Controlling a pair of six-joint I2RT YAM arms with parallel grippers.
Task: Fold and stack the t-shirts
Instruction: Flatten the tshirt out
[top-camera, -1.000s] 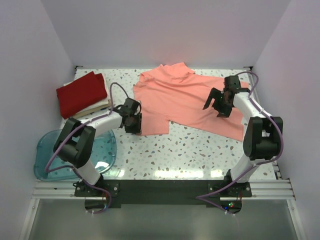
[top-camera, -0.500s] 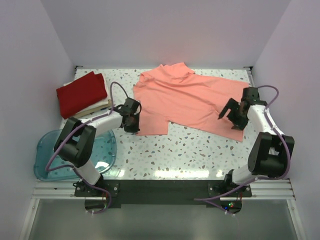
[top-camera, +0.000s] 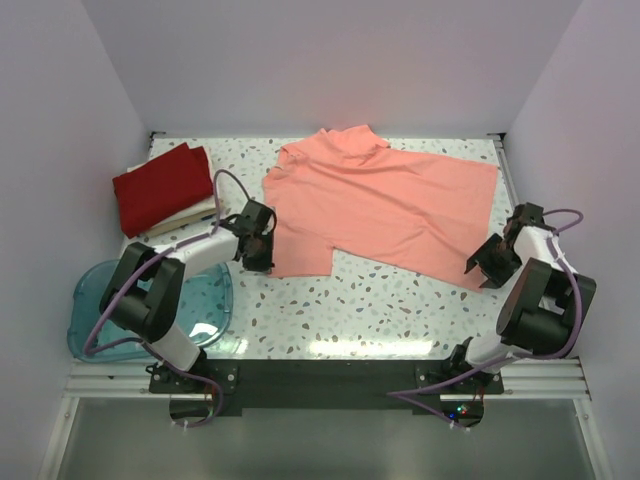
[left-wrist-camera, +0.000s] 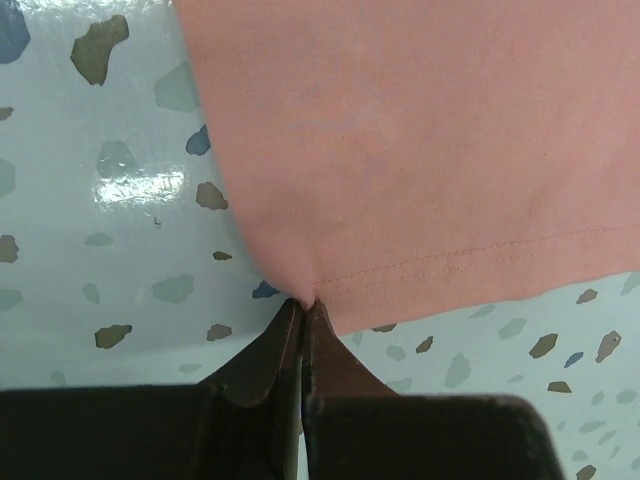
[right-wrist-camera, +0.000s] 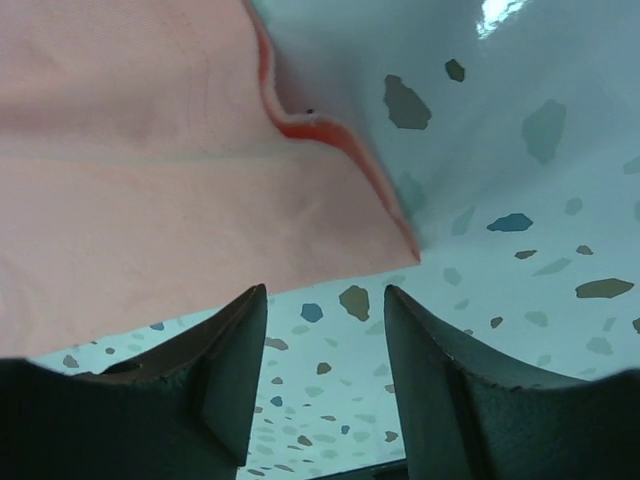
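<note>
The salmon-pink t-shirt (top-camera: 380, 205) lies spread across the back middle of the table. My left gripper (top-camera: 262, 252) is shut on its near left hem corner (left-wrist-camera: 305, 296), pinching the cloth edge between the fingertips. My right gripper (top-camera: 482, 270) is open and empty, just off the shirt's near right corner (right-wrist-camera: 400, 235), above bare table. The deep red t-shirt (top-camera: 163, 185) lies folded at the back left, on top of the folded cream-white t-shirt (top-camera: 195, 215), of which only an edge shows.
A translucent blue plastic tub (top-camera: 150, 310) sits at the near left beside the left arm's base. White walls enclose the table on three sides. The terrazzo tabletop (top-camera: 380, 300) shows between the arms.
My right gripper has swung from over the shirt's right side down and right to its near right corner. The shirt's right part now lies flatter. My left gripper has barely moved.
</note>
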